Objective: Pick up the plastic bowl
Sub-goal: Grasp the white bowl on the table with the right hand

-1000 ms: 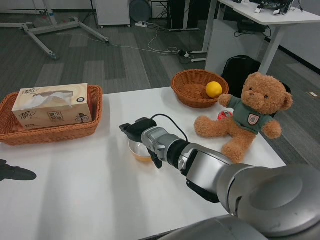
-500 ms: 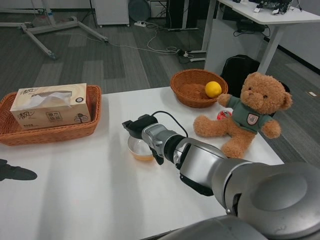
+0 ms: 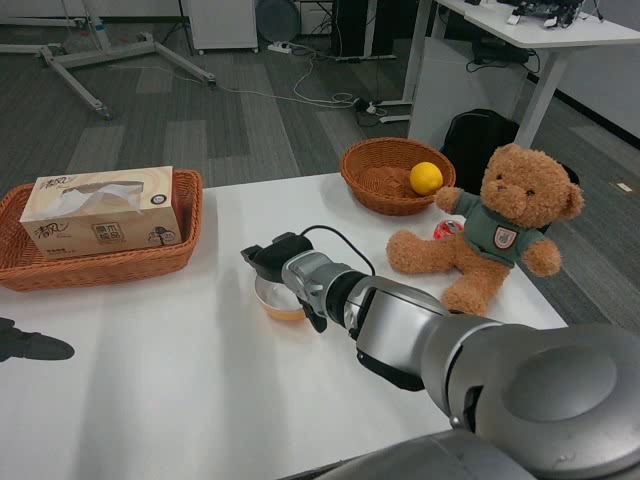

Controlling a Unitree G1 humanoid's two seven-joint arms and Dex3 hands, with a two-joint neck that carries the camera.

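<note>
Right robot hand [image 3: 275,262] barely shifted; 1 bowl [image 3: 277,299], 2 baskets [image 3: 392,178].

We have a single view, taken from the robot's head, looking forward and down across the white table [image 3: 150,400]. It sits close above the table's near edge, so the right forearm [image 3: 400,325] fills the lower right of the frame at short range. The table's far edge crosses the middle of the frame, its far right corner hidden by the round basket. Beyond that edge the view takes in grey floor [image 3: 200,120], cables and a second white desk [image 3: 540,40] at upper right. No second view is available for comparison.
</note>
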